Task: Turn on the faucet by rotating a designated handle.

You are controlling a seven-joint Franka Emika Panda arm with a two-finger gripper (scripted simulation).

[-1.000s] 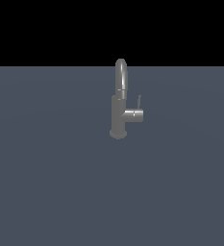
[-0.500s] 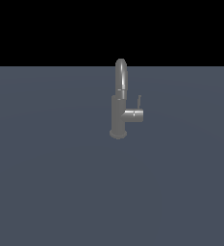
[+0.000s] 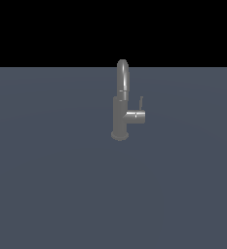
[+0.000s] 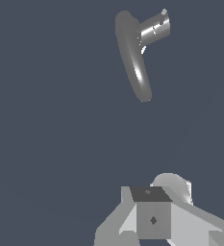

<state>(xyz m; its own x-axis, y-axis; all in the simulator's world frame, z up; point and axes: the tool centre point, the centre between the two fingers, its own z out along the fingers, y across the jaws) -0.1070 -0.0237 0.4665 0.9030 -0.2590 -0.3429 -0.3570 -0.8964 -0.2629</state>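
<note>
- A small dull-grey metal faucet (image 3: 121,116) with an upright cylindrical body, round base and tall arched spout is standing a little right of centre in the exterior view, on a flat slate-blue worktop (image 3: 51,194).
- A stubby horizontal side cylinder (image 3: 136,116) is sticking out of the body toward the exterior view's right, and the thin short dark-grey lever handle (image 3: 141,103) is rising from its far end, roughly upright and only faintly visible against the worktop.
- In the wrist view the faucet is appearing near the top of the picture, seen from above: the arched spout (image 4: 134,57) is reading as a long oval loop, with the bright side cylinder branching off beside it; the lever itself is too small there to pick out with confidence.
- The tool (image 4: 153,218) is showing only as pale grey blocky parts at the lower edge of the wrist view, well apart from the faucet; its fingertips are not showing, so I cannot tell whether it is open or closed, and it is gripping nothing.
- The arm is not appearing in the exterior view at all.
- Judging by its look, the tap is rigid metal and fixed at its base, so only the lever should be giving way, pivoting about the side cylinder.
- The lever is probably smooth and slim, so contact is best taken near its free tip for leverage, avoiding the spout.
</note>
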